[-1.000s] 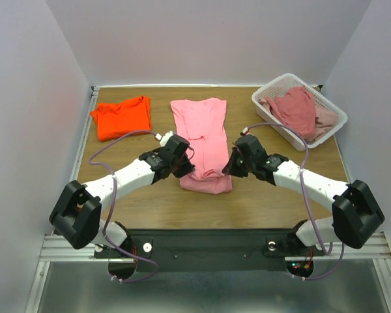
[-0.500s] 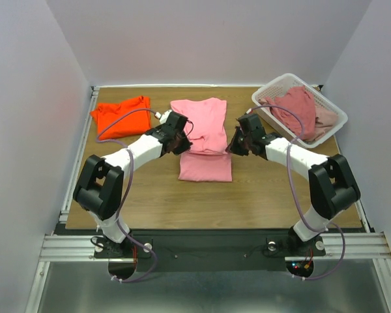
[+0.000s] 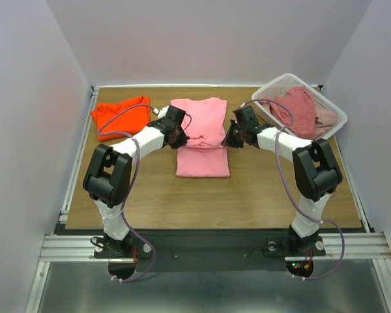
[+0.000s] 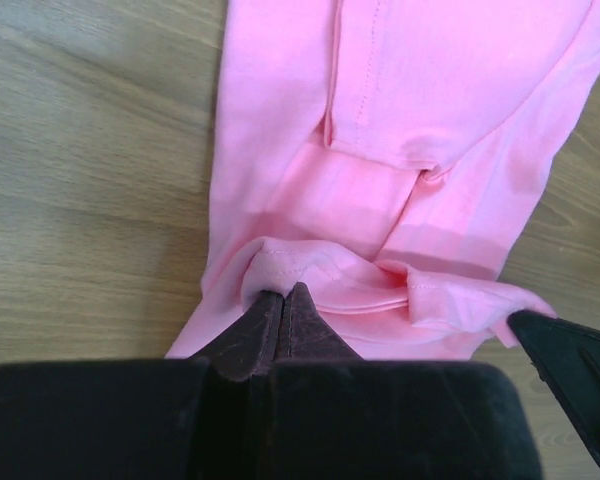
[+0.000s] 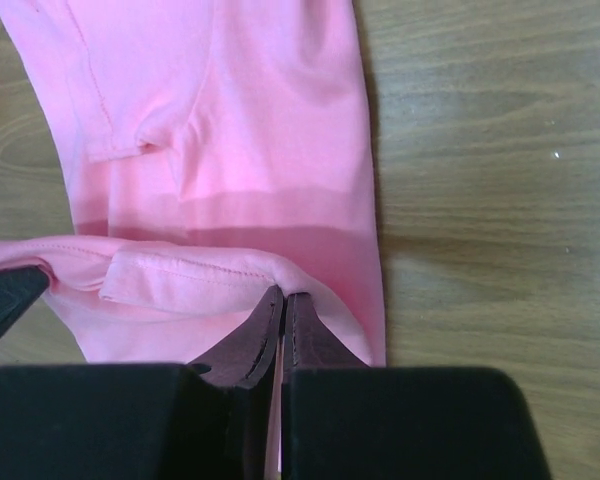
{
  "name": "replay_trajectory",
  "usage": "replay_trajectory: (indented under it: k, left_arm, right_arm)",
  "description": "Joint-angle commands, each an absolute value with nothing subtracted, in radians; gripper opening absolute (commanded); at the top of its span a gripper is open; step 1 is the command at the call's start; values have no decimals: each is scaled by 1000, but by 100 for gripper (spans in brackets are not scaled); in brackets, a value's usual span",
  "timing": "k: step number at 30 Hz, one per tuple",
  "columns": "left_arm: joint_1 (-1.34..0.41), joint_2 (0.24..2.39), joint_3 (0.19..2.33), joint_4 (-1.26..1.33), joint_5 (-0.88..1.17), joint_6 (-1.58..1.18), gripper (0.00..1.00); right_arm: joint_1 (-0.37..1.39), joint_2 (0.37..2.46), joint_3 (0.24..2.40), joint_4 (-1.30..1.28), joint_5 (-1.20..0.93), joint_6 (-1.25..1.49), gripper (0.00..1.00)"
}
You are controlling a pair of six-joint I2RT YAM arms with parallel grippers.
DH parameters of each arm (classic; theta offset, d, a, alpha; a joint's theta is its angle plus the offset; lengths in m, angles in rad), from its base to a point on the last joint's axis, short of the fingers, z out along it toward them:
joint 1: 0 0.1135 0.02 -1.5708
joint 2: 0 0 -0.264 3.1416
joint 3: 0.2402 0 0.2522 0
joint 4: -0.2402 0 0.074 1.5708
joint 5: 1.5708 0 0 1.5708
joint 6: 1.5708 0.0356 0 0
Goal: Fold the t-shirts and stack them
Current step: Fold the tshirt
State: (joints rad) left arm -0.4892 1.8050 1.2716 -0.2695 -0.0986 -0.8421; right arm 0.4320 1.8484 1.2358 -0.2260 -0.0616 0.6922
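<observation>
A light pink t-shirt [image 3: 204, 134] lies lengthwise in the middle of the table, its near part folded up over itself. My left gripper [image 3: 180, 138] is shut on the folded hem at the shirt's left edge [image 4: 280, 270]. My right gripper [image 3: 229, 140] is shut on the same hem at the right edge [image 5: 290, 280]. Both hold the hem above the shirt's middle. A folded orange t-shirt [image 3: 120, 116] lies at the back left. Dusty rose and pale pink shirts [image 3: 298, 111] lie heaped in the basket.
A white slatted basket [image 3: 274, 87] stands at the back right corner. Grey walls close in the table on three sides. Bare wood shows on the near half of the table [image 3: 208, 202].
Both grippers have carried the pink shirt's bottom hem away from me, toward the back, folding the lower part over the rest. The arms are stretched further out.
</observation>
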Motion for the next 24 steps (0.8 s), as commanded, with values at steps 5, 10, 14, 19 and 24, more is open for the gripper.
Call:
replay_trajectory:
  k: [5, 10, 14, 19, 24]
  left_arm:
    - [-440, 1819, 1304, -248, -94, -822, 0]
    - [-439, 1856, 1358, -290, -75, -778, 51]
    - [-439, 1833, 1361, -296, -52, -752, 98]
    - [-439, 1746, 1278, -282, -37, -739, 98]
    - [-443, 1593, 1038, -216, -6, -767, 98]
  right_arm:
    - [419, 1885, 1331, -183, -64, 667, 6]
    - [405, 1901, 1354, -184, -87, 686, 25]
    - [403, 1852, 1338, -184, -87, 681, 44]
    - [405, 1752, 1249, -183, -129, 649, 76]
    - [407, 1629, 1055, -183, -199, 624, 100]
